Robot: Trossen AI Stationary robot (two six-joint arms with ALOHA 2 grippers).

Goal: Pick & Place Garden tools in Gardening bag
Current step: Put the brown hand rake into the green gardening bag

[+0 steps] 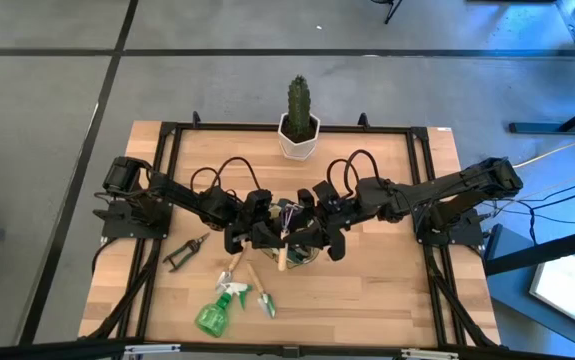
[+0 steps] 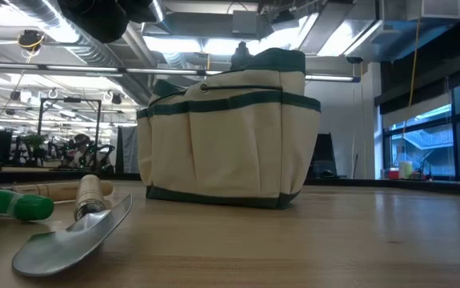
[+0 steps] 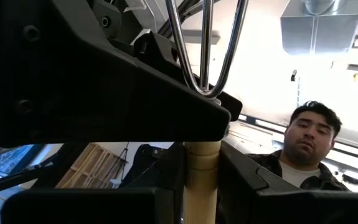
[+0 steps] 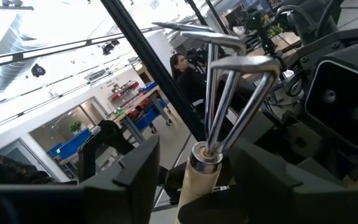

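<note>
A fork with a wooden handle (image 3: 201, 168) and silver tines (image 3: 203, 56) is held above the gardening bag (image 2: 230, 136), which the arms mostly hide in the high view. My left gripper (image 3: 200, 196) is shut on the fork. My right gripper (image 4: 197, 180) is open, with a finger on either side of the same handle just below its metal collar (image 4: 205, 155); I cannot tell whether they touch it. On the table left of the bag lie the shears (image 1: 187, 252), the green spray bottle (image 1: 215, 312) and two trowels (image 1: 235, 268) (image 1: 264, 297). My left gripper pinches the fork's wooden handle (image 3: 201, 180) between its two fingers (image 3: 247, 193). The fingers slant upward from the table's left. The fork is lifted clear over the bag with its tines up, and its handle end (image 1: 280, 260) sticks out toward the near edge.
A cactus in a white pot (image 1: 299, 125) stands at the table's far edge. A trowel blade (image 2: 70, 240) and the spray bottle's neck (image 2: 14, 204) lie close in the low view. A person (image 3: 306, 149) sits beyond the table.
</note>
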